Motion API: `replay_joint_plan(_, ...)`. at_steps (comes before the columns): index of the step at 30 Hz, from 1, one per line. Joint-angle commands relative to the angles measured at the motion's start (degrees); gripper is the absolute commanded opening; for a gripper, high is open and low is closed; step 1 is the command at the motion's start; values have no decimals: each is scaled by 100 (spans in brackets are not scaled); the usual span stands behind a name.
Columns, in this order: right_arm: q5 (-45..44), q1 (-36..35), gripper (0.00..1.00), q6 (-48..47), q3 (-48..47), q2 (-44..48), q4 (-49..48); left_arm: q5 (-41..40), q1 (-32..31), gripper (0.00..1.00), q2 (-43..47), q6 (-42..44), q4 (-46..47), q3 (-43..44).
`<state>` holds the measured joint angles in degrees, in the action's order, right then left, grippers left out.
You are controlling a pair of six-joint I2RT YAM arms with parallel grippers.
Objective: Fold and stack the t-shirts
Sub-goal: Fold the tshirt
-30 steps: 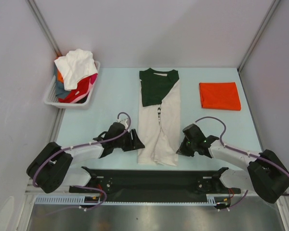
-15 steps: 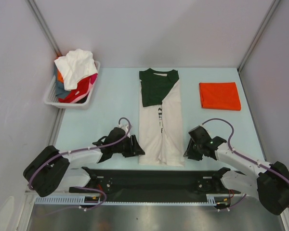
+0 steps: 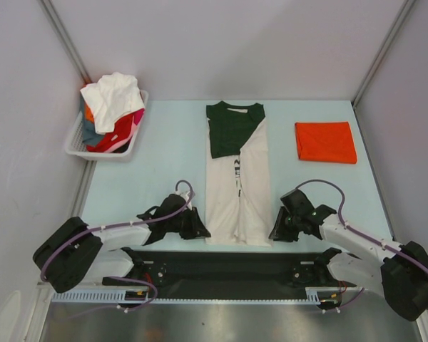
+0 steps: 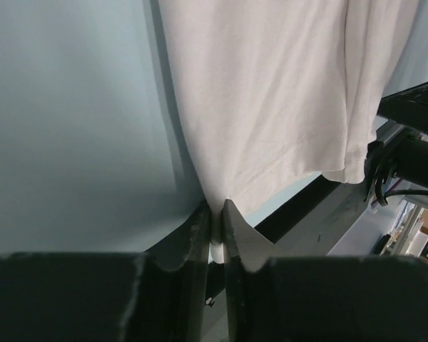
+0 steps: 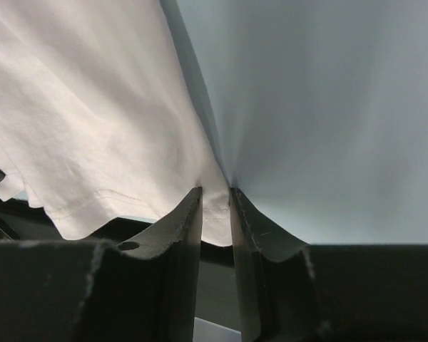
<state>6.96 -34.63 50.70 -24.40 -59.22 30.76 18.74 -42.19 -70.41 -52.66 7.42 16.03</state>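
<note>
Both arms pulled back toward the near side. The left gripper (image 3: 200,228) went from beside the cream t-shirt's (image 3: 237,192) left edge to its bottom-left corner, and the right gripper (image 3: 277,231) slid to the bottom-right corner. The left jaws have narrowed, and both sets now pinch the hem corners, as both wrist views show. The shirt's lower half was bunched and narrow; it's now spread wider and flatter, and more of the dark print (image 3: 236,169) shows.
</note>
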Motion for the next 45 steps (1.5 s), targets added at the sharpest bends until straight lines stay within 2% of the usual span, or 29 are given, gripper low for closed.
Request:
replay_joint_plan(1,130,0,24,-113,129,165,307,-151,-78,17,1,20,-698,-328)
replay_joint_plan(4,217,0,25,-139,190,244,378,-64,-78,17,89,-59,-698,-346)
replay_joint_plan(7,367,-17,32,-218,243,227,404,-29,-87,26,264,-112,-698,-408)
replay_joint_plan(11,568,-35,32,-209,331,165,308,-11,-87,34,537,-112,-855,-496)
replay_joint_plan(12,604,-44,31,-192,340,157,247,-28,-87,32,590,-121,-865,-504)
replay_joint_plan(14,648,-52,24,-209,296,174,316,-2,-87,18,687,-148,-883,-531)
replay_joint_plan(15,649,-52,20,-218,278,200,360,15,-87,15,713,-156,-883,-531)
replay_joint_plan(16,622,-44,9,-227,235,235,404,24,-87,11,730,-165,-883,-522)
replay_joint_plan(17,561,-35,0,-236,121,340,500,59,-87,1,731,-174,-883,-487)
replay_joint_plan(22,517,88,0,-323,-301,657,781,147,-43,0,783,-314,-760,-303)
replay_joint_plan(26,516,500,0,-630,-889,789,1063,235,106,0,976,-359,-575,-48)
replay_joint_plan(29,779,1115,0,-956,-1110,693,924,585,518,0,986,-324,-435,250)
replay_joint_plan(34,921,1853,0,-1439,-1760,-18,537,649,1116,0,670,-236,-302,1171)
replay_joint_plan(45,921,2215,0,-1651,-3605,-2329,-465,262,1828,0,-1483,133,-241,3177)
